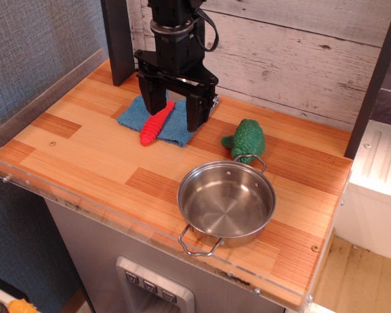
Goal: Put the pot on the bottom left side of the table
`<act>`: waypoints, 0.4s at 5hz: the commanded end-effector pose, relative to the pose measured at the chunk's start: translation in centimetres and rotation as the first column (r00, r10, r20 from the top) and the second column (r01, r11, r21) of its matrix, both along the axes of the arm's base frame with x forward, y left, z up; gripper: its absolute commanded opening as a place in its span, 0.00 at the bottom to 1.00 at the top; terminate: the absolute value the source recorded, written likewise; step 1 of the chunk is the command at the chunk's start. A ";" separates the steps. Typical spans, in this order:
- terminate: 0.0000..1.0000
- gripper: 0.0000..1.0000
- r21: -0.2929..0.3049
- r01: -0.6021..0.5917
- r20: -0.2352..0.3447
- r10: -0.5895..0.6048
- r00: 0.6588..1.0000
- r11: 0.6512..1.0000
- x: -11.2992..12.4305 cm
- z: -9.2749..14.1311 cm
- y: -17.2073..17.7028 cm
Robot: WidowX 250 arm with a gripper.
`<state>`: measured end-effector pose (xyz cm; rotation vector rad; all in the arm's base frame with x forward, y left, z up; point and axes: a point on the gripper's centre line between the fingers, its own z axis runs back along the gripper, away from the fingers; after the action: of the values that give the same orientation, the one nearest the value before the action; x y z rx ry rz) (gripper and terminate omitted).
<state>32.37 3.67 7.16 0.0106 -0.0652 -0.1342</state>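
The pot (226,202) is a shallow shiny steel pot with two wire loop handles. It stands empty and upright on the front right part of the striped wooden table (85,156). My gripper (173,112) hangs at the back of the table, well behind and left of the pot. Its two black fingers are spread apart and hold nothing. It hovers over a blue cloth.
A blue cloth (176,127) lies at the back with a red ridged handle (156,122) on it. A green toy (246,140) sits just behind the pot. A clear acrylic edge (45,189) runs along the front left. A dark post (119,39) stands at the back left.
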 end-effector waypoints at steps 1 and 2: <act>0.00 1.00 0.000 0.000 0.000 0.000 1.000 1.000 0.0 0.0 0.0; 0.00 1.00 -0.002 0.004 0.025 -0.004 1.000 1.000 -2.1 0.7 -1.1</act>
<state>29.76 2.39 6.32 -0.0018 -0.0391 -0.1315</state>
